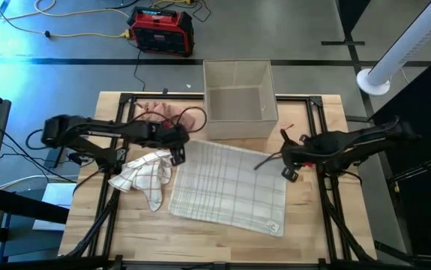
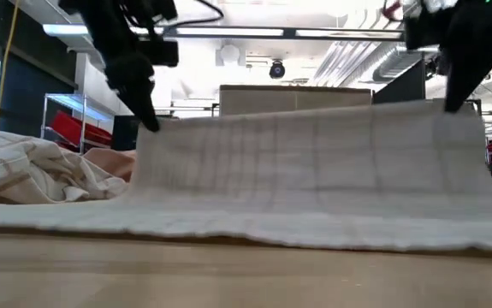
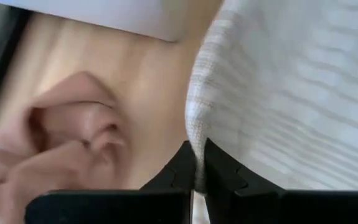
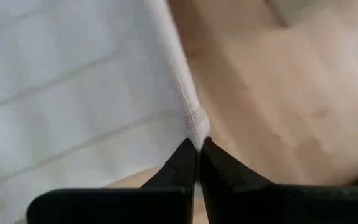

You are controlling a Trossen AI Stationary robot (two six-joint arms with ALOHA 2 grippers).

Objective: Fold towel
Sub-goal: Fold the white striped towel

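Checked towel (image 1: 230, 184) with far corners clamped in left fingers (image 3: 219, 171) and right fingers (image 4: 182, 162), lifted off the table (image 1: 335, 225).

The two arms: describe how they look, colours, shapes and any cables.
Both the left arm and the right arm are black, built of slim jointed segments with boxier blocks at the joints. Each ends in a hand, left hand and right hand, with two flat black pointed fingers. Thin dark cables loop beside each hand.
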